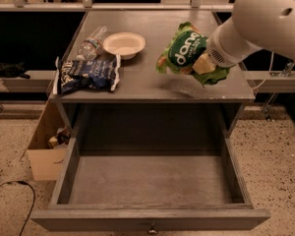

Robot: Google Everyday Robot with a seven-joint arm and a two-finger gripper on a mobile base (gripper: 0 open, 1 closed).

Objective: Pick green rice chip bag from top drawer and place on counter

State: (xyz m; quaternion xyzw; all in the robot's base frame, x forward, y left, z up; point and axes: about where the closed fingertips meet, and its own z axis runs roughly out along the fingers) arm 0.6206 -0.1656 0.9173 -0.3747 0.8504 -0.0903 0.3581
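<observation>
The green rice chip bag (pixel 184 52), light green with a dark round "dang" logo, hangs just above the right part of the counter (pixel 152 85). My gripper (pixel 202 64) is shut on the bag's lower right side; the white arm comes in from the upper right. The top drawer (pixel 150 181) is pulled fully out below the counter, and its grey bottom is bare. Its small knob (pixel 150 228) shows at the front edge.
On the counter's left lie a dark blue-and-white snack bag (pixel 86 74), a clear plastic bottle (pixel 92 43) and a white bowl (pixel 124 44). A cardboard box (pixel 46 146) stands on the floor left of the cabinet. A cable (pixel 12 186) lies on the floor.
</observation>
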